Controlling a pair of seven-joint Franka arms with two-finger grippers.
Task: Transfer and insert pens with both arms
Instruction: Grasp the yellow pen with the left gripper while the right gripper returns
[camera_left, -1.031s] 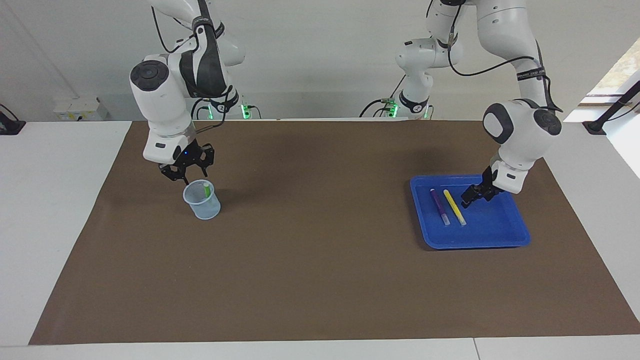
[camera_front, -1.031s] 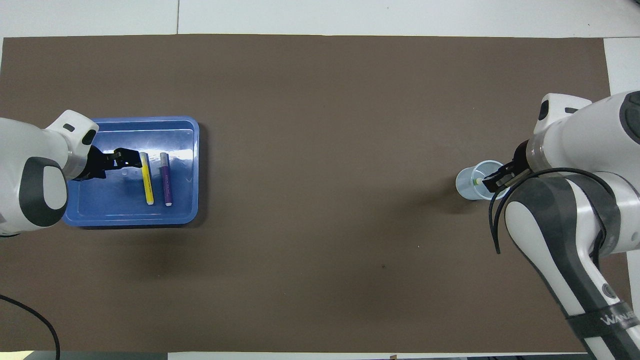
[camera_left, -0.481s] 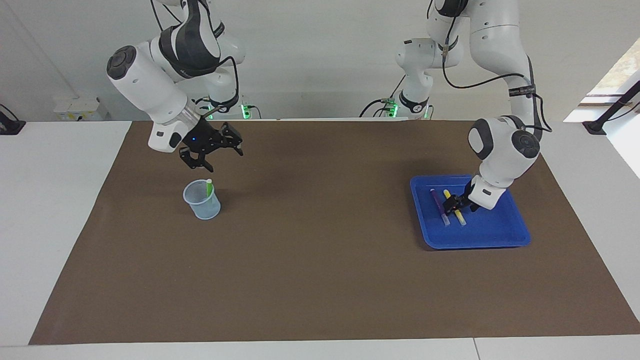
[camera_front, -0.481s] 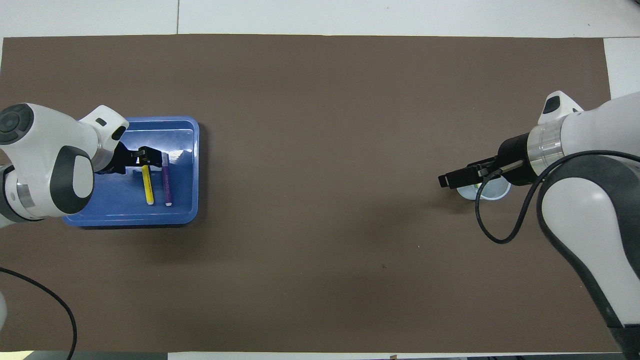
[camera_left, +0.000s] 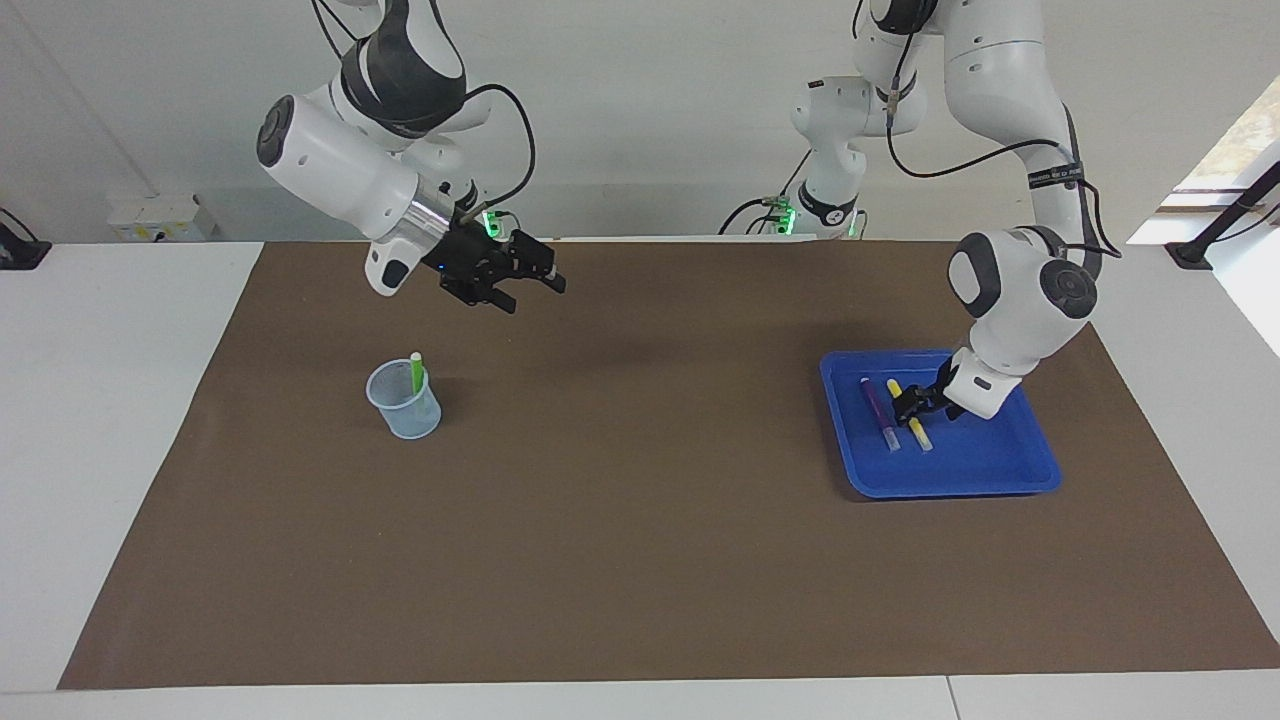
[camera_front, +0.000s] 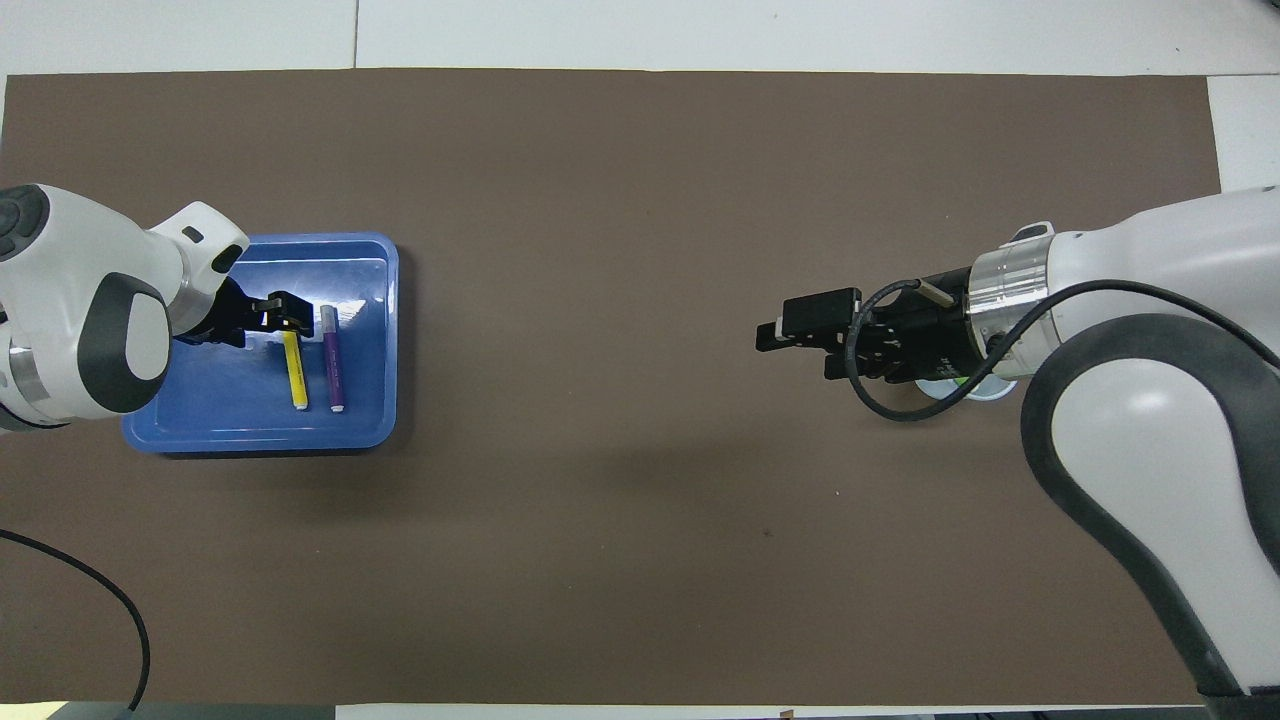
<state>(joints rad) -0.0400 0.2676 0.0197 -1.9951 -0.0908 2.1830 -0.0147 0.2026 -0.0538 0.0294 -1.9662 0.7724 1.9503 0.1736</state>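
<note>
Bright, even room light, soft shadows on the brown mat (camera_left: 640, 560), glare in the blue tray (camera_front: 355, 300)

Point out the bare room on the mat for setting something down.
Free: the wide mat between the cup and the blue tray. Crowded: the tray, left gripper at the yellow pen beside the purple pen; right gripper hangs open over mat near the cup.

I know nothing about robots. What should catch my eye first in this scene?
First, the bright blue plastic tray at the left arm's end of the brown mat, where the left gripper is down at the yellow marker pen lying beside the purple marker pen. Toward the right arm's end stands a clear plastic cup with a green marker pen upright in it. The right gripper hangs empty over bare mat.
</note>
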